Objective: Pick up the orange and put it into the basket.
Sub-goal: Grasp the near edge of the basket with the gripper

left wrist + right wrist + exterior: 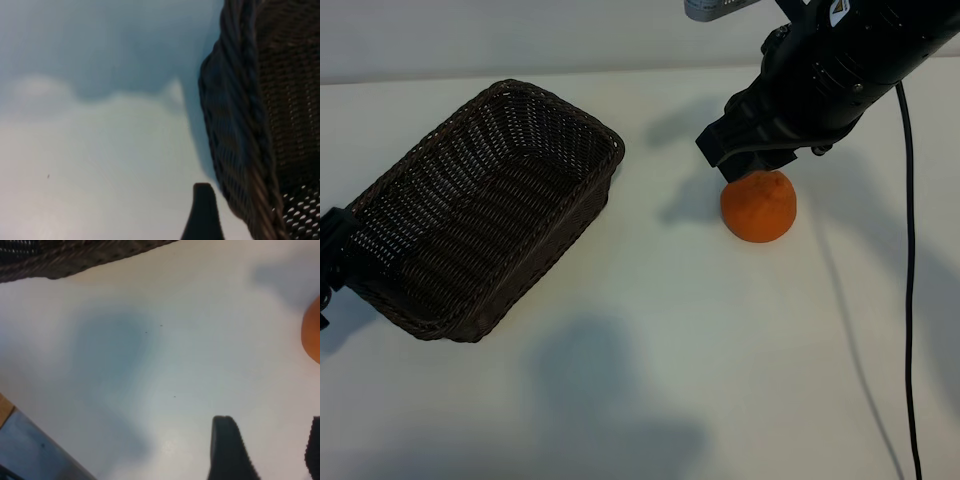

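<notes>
**Right claw above the orange, grip not yet made**

We begin at the right claw (752, 172). It hangs well above the top of the orange (759, 206), pointing steeply down, and its fingers stand about half open with nothing between them. In the right wrist view one dark finger (227, 447) shows above the bare tabletop (670, 330), and the orange (312, 335) sits only at the border of that view, so we judge the claw is not centred on the fruit.

From here the main risk is a push instead of a grasp. If the claw goes down off-centre, one finger can land on the round skin and the orange will roll away over the smooth tabletop. The half opening also looks narrow for this fruit; the fingers may pinch only its top and slip off.

Farther out, the basket (485, 205) stands flat, not yet held by the left claw (328, 262), which is wide around the rim (247, 125). If this hold slips, the basket drops flat and moves.
</notes>
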Controlling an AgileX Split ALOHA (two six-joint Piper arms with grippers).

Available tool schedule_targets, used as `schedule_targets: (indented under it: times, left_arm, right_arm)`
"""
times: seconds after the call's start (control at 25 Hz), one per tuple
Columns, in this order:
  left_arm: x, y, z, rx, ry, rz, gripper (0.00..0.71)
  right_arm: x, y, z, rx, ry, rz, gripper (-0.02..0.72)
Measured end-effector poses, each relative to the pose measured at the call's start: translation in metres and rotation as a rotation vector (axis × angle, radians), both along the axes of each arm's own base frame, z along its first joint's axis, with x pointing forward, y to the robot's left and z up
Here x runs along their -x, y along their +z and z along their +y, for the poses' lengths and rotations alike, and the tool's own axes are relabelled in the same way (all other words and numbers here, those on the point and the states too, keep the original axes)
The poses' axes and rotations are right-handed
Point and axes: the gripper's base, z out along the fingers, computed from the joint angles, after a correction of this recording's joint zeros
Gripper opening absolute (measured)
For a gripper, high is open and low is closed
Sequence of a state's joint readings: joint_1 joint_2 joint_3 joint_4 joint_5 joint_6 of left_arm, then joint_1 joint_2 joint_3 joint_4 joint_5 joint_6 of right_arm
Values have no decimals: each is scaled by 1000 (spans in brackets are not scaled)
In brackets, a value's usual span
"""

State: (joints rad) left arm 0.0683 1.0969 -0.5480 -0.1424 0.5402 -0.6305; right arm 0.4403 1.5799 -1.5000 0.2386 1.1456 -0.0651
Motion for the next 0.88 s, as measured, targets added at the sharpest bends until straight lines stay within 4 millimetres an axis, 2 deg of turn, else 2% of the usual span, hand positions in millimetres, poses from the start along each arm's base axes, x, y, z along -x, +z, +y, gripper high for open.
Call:
schedule_targets:
  times: [0.4,0.88]
  left_arm:
    - [-4,0,1,22,61,-26,587]
    - [-18,-19,2,26,81,23,587]
  right_arm:
    - [0,0,0,3,7,-2,387]
    - [0,0,0,5,14,-4,387]
